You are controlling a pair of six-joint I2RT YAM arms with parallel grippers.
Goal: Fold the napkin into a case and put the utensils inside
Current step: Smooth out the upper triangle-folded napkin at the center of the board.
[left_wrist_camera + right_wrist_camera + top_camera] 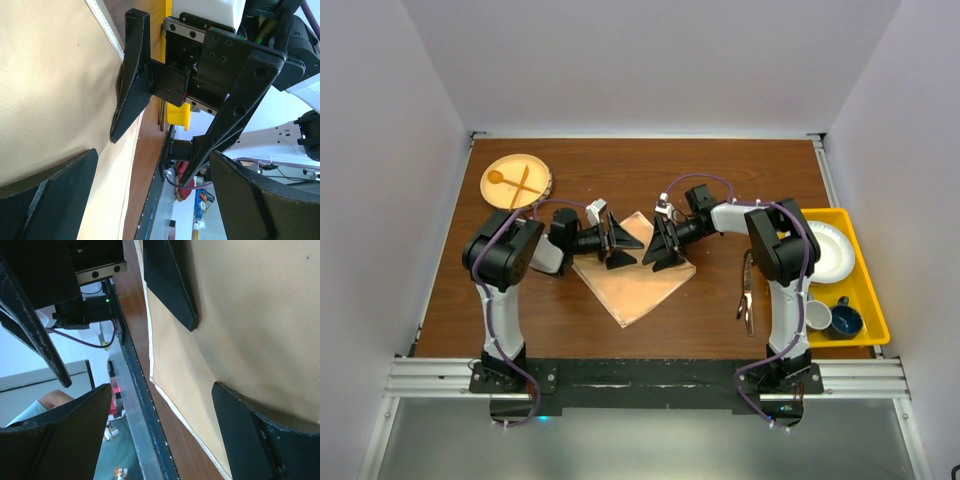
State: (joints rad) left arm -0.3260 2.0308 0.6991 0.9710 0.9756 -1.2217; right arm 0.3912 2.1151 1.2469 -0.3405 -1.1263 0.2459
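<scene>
The peach-orange napkin [632, 280] lies as a diamond with a raised fold across its middle on the wooden table; no case is in view. My left gripper [623, 248] and right gripper [665, 250] face each other low over its middle, both open with nothing between their fingers. In the left wrist view my left gripper [152, 200] has its lower finger against the napkin [50, 90]. In the right wrist view my right gripper [157, 435] also has one finger on the napkin [250, 315]. The dark utensils [747, 290] lie on the table beside the right arm.
A round wooden plate [535, 168] with a pale wooden spoon and fork sits at the far left. A yellow tray [868, 300] at the right edge holds a white plate [830, 250], a white cup [817, 316] and a dark blue cup [846, 322].
</scene>
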